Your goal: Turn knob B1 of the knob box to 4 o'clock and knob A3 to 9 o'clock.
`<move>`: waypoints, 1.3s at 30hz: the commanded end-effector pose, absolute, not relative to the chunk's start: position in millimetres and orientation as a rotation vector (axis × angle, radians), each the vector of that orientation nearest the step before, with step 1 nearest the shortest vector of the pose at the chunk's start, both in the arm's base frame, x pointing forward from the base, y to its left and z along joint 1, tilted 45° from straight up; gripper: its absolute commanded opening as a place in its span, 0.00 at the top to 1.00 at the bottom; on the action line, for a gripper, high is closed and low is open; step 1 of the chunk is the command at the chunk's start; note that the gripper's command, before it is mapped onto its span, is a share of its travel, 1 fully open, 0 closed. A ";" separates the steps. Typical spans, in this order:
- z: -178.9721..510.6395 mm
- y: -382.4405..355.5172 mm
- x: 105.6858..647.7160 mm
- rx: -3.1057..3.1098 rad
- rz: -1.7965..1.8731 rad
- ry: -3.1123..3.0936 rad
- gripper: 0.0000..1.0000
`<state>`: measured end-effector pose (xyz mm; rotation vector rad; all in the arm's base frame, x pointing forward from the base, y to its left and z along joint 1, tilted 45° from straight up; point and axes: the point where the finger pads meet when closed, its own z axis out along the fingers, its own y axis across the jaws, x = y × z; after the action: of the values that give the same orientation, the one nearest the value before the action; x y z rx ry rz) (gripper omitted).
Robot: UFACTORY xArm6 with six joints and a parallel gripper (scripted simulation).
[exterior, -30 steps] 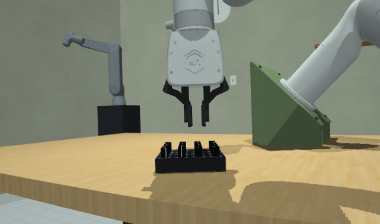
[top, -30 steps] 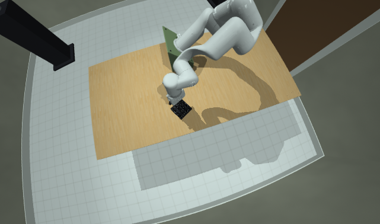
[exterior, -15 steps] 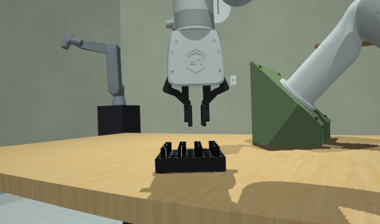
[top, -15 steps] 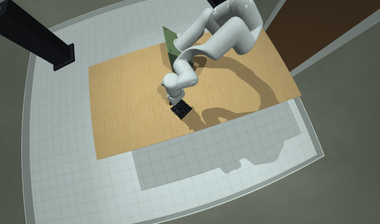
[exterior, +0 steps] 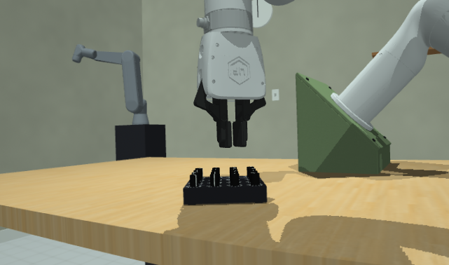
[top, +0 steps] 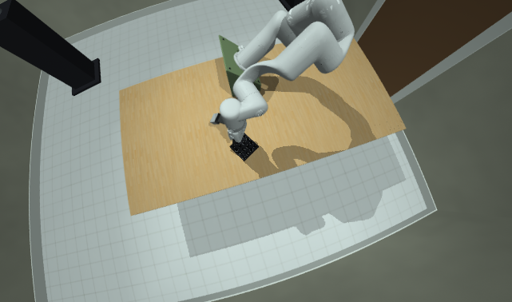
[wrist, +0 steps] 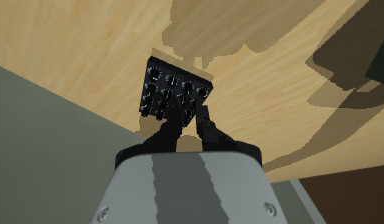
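The black knob box (top: 246, 149) (exterior: 225, 197) (wrist: 163, 80) stands on its feet on the wooden table (top: 167, 132) (exterior: 76, 189), its rows of small black knobs pointing up. My gripper (exterior: 232, 143) (top: 237, 139) (wrist: 188, 104) hangs straight above the box, a clear gap above the knob tops. Its black fingers stand a narrow gap apart with nothing between them. In the wrist view the fingers cover the box's near rows. The knobs' white lines and printed names are too small to read.
The arm's green wedge mount (exterior: 325, 140) (top: 228, 64) stands on the table behind and to the right of the box. A grey arm (exterior: 132, 80) on a black pedestal (exterior: 140, 141) stands off the table at the back left. The table's front edge (exterior: 94, 235) is near the box.
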<state>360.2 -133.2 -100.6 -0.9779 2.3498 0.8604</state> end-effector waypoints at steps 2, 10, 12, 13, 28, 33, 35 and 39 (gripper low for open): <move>-99.0 -135.6 360.9 -1.171 0.775 2.211 0.81; -97.6 -137.0 360.7 -1.440 0.658 1.989 0.81; -97.3 -137.3 360.6 -1.501 0.628 1.930 0.81; -97.3 -137.3 360.6 -1.501 0.628 1.930 0.81; -94.8 -139.8 360.1 -1.892 0.396 1.454 0.81; -94.0 -140.6 359.9 -1.989 0.321 1.296 0.81; -93.8 -140.7 359.8 -2.012 0.302 1.254 0.81; -93.1 -141.4 359.7 -2.087 0.235 1.107 0.81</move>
<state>359.0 -139.4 -94.3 -2.0272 1.2331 0.3071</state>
